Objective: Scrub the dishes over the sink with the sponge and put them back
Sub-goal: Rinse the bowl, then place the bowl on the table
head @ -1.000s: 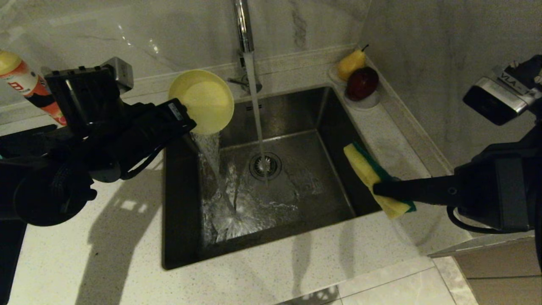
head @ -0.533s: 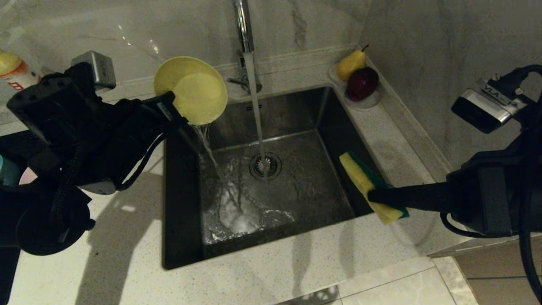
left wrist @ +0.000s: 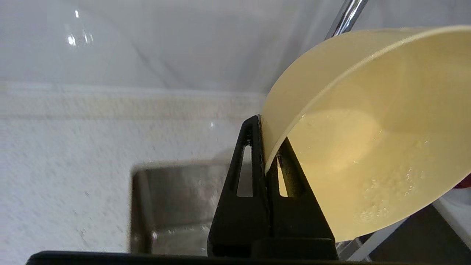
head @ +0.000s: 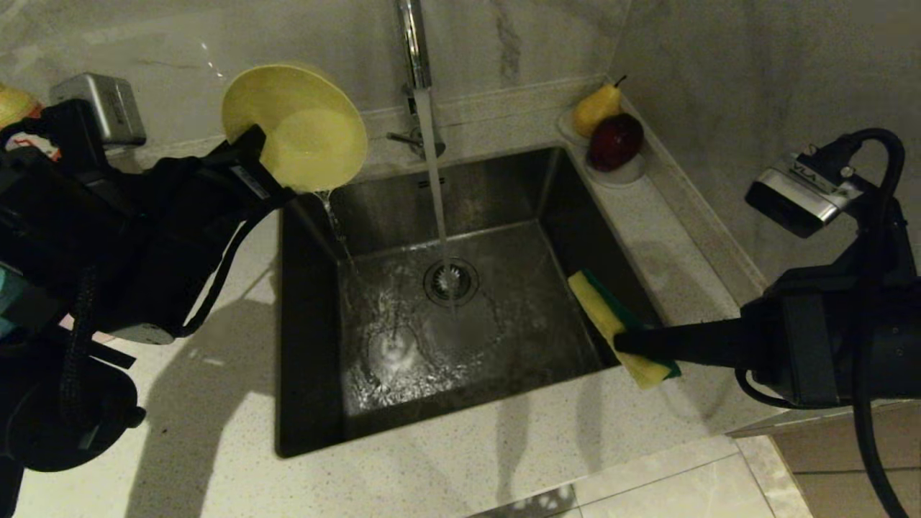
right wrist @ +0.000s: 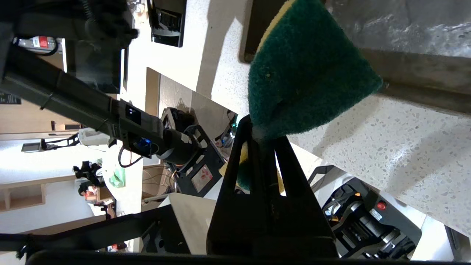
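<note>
Bowl [head: 295,133], the yellow one, pinched by its rim in the left gripper [head: 270,173] and tipped on edge above the back left corner of the sink [head: 316,403], mouth facing the front. The tilt looks meant to drain it: a thin trickle falls from the low lip into the basin, and droplets cling inside the bowl in the left wrist view [left wrist: 368,147]. Jaws there are closed tight on the thin wall, one finger inside, one outside. Tap runs, stream landing on the drain [head: 451,282]. Right gripper [head: 633,344] is clamped shut on the sponge [head: 611,324], held over the sink's right rim, yellow foam up and green face toward the counter; likely parked there so drips fall in the basin and it stays within reach of the bowl. Pink and blue bowls not clearly in view. Fruit dish [head: 611,173] sits at the back right corner, apart from the work.
</note>
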